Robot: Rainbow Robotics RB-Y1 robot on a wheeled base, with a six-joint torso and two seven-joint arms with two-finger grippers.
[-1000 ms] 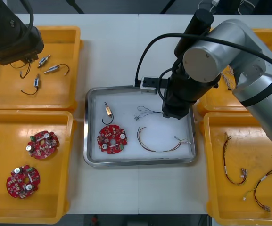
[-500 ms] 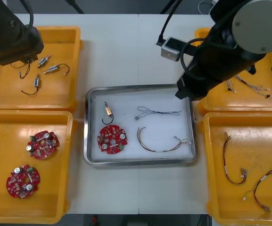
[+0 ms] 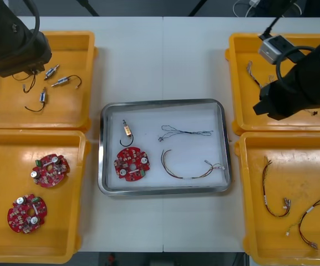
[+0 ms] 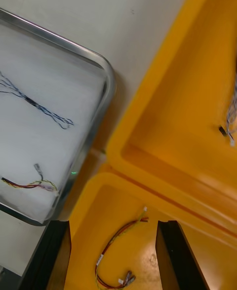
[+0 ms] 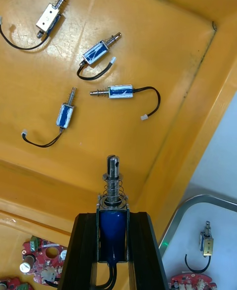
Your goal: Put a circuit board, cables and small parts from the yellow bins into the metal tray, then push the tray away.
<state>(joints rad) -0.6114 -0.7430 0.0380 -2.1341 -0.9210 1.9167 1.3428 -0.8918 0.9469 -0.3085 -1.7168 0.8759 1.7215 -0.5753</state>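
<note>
The metal tray point(image 3: 107, 185) at mid-table holds a round red circuit board point(image 3: 131, 164), a small metal part point(image 3: 127, 131), a twisted blue and white cable point(image 3: 184, 132) and a red and yellow cable point(image 3: 188, 169). My left arm point(image 3: 13, 41) hangs over the far left yellow bin point(image 3: 90, 83); its gripper point(image 5: 113, 218) is shut on a blue-bodied small metal part point(image 5: 112, 206). My right arm point(image 3: 301, 83) is over the right bins. Its gripper point(image 4: 112, 226) stands open with nothing between its fingers, above the far right bin beside the tray's rim point(image 4: 106, 87).
Several loose small metal parts point(image 3: 60, 81) lie in the far left bin. Two red circuit boards point(image 3: 50, 169) rest in the near left bin point(image 3: 65, 244). Red and yellow cables point(image 3: 273, 194) lie in the near right bin point(image 3: 248, 221), more cables in the far right bin point(image 3: 237, 72).
My right arm has swung from above the tray to the right, over the right bins, leaving the blue and white cable lying in the tray. The left arm has not moved.
</note>
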